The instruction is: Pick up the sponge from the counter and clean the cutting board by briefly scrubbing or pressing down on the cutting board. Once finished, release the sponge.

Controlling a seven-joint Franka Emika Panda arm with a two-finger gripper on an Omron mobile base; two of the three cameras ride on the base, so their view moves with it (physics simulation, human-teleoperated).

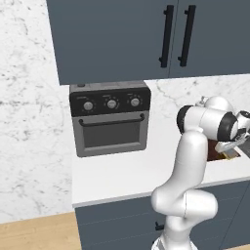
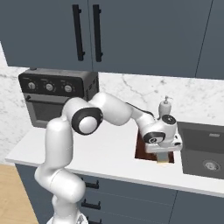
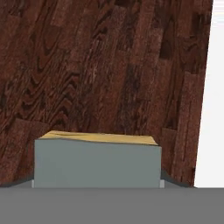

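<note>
Reddish-brown wood grain spreads across our hand view: that is the cutting board, and right at the bottom of that view we see the sponge, its grey-green face toward the camera and a strip of yellow along its far edge. The finger tips themselves show at the left and right sides of the sponge, against it, but we cannot tell for sure whether they are clamped on it. A strip of white counter shows along the board's right edge.

From the right base view, we see our gripper pointing straight down over the board's front right corner, with the yellow of the sponge just below the hand, at the board. The board lies near the counter's front edge, just beside the dark sink basin on its right. A soap dispenser stands behind the board near the marble wall, partly behind our wrist.

From the left base view, a grey toaster oven with three knobs sits at the back of the counter, well apart from the board. Our own arm covers most of the board here, leaving just a dark sliver and a touch of yellow sponge. Dark blue-grey wall cabinets hang overhead.
</note>
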